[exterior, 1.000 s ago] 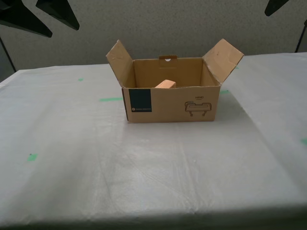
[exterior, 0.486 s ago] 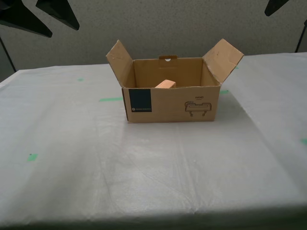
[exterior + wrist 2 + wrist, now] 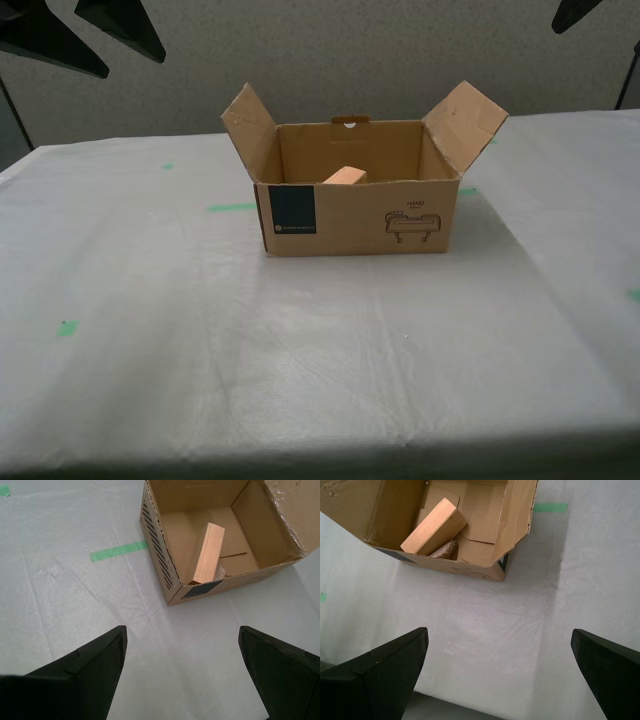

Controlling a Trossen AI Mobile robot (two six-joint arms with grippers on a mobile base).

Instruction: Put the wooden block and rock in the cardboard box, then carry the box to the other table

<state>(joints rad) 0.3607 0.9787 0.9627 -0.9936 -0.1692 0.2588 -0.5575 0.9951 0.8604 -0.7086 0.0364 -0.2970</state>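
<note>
Task near completion: the wooden block (image 3: 434, 526) and rock (image 3: 444, 550) are seen inside the cardboard box (image 3: 352, 215), set on the other table (image 3: 150, 330), with my first gripper (image 3: 500, 675) and my second gripper (image 3: 182, 672) held open and empty above.

A grey speckled wall panel (image 3: 350, 55) fills the back of the exterior view. A dark upright bar (image 3: 629, 80) stands at that view's right edge, and a dark slanted strip (image 3: 12, 125) crosses its left edge.

Several marks of bright green tape are scattered about. A short green tape strip (image 3: 231, 207) lies flat left of centre in the exterior view, with a tiny green tape dot (image 3: 167, 166) farther back. A small green tape square (image 3: 66, 327) sits near the exterior view's left edge, and a green tape fleck (image 3: 634, 294) touches its right edge. Another green tape sliver (image 3: 467, 192) shows right of centre.
</note>
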